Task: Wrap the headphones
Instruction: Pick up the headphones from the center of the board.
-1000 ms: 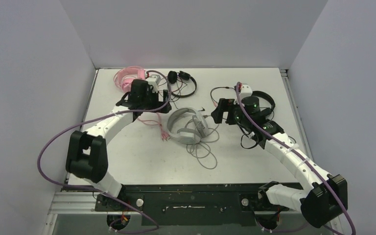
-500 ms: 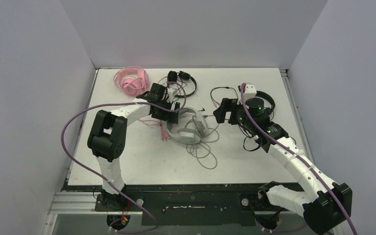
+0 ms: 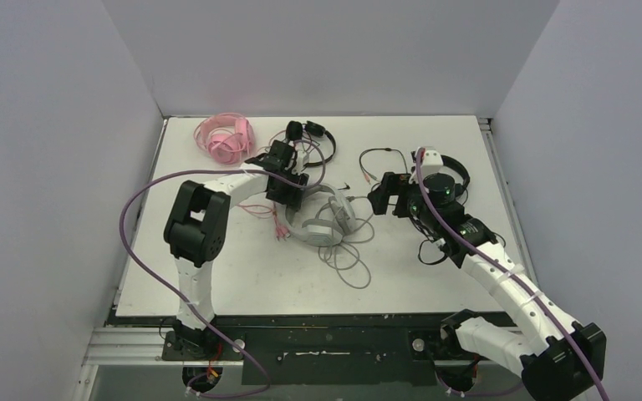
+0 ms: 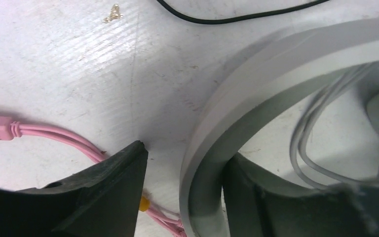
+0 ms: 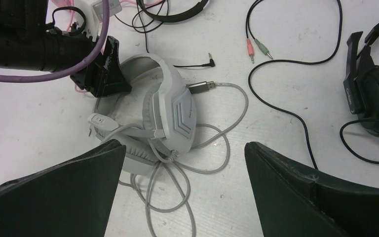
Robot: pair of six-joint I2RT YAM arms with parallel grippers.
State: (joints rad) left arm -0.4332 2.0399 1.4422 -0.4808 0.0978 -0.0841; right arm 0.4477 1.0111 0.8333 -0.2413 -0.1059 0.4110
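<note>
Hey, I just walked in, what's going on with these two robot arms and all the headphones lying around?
The left end effector is open, its fingers straddling the headband of the bulky white-grey corded headset, not clamped. The right end effector hovers open nearby, holding nothing. The headset's grey cable lies in loose loops, so nothing is wrapped yet. The pink headset, one thin black headset and a second black headset lie ungripped.
</note>
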